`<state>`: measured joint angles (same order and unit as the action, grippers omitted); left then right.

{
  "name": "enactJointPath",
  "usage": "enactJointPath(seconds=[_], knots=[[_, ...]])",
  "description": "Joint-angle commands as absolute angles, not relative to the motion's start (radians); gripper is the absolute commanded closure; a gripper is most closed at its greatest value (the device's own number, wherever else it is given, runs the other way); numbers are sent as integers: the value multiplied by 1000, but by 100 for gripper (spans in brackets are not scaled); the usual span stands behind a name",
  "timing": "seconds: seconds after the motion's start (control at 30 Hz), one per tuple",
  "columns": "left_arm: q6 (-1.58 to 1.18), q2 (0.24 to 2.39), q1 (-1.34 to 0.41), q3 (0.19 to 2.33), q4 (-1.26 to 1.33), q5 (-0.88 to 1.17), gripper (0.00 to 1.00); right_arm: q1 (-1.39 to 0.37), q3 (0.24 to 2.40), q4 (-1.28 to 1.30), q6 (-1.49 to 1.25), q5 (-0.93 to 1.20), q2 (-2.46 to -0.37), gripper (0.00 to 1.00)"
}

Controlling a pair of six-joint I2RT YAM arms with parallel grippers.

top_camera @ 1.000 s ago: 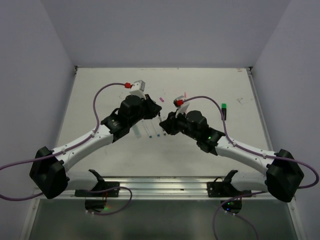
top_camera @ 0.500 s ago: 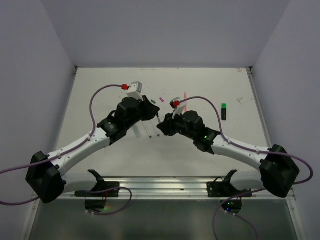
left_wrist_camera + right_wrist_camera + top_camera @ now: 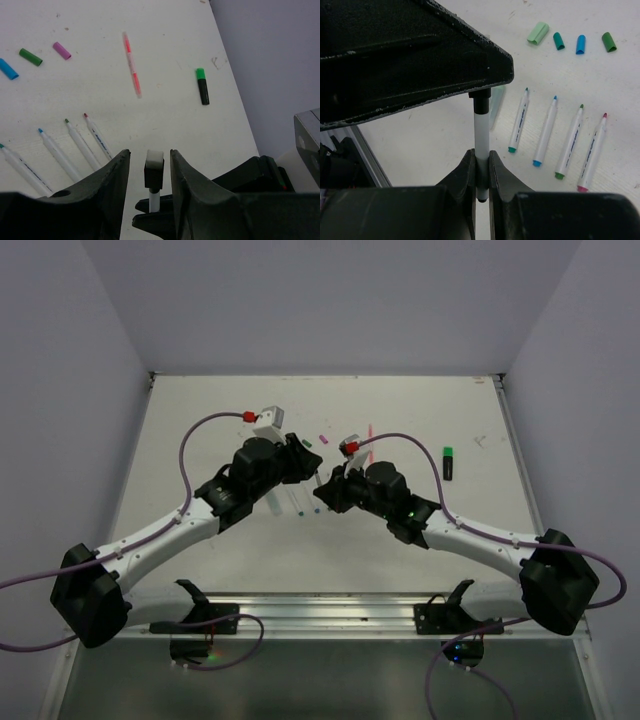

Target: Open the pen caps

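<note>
My right gripper is shut on a thin white pen barrel and holds it upright above the table. The pen's black cap, with a white end, stands between the jaws of my left gripper. Those jaws are open, with a gap on each side of the cap. In the top view the left gripper and the right gripper meet at mid-table. Loose caps lie on the table: pale green, teal, blue, dark green and magenta.
Several uncapped white pens lie side by side below the grippers. A pink pen and a black highlighter with a green cap lie farther off to the right. The highlighter also shows in the top view.
Both arms have shifted a little left, and the left gripper has come in around the cap end of the pen. The right gripper has just closed on the pen.
</note>
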<state>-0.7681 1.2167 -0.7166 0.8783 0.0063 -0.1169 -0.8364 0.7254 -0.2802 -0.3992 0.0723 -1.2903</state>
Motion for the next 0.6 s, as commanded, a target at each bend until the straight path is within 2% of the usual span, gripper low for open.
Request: enactJointPath(seconds=[0.0, 0.23, 0.3, 0.43, 0.57], knots=[[-776, 1193, -721, 867, 67, -120, 58, -833, 770, -293, -394, 63, -1284, 100], [-778, 1203, -721, 867, 69, -120, 59, -833, 776, -288, -393, 63, -1287, 100], [-779, 1209, -721, 867, 74, -117, 63, -834, 778, -287, -391, 66, -1289, 100], [-785, 1219, -722, 865, 83, -106, 66, -833, 776, -290, -393, 64, -1287, 100], [-785, 1221, -721, 868, 78, -117, 74, -833, 778, -288, -388, 63, -1287, 100]])
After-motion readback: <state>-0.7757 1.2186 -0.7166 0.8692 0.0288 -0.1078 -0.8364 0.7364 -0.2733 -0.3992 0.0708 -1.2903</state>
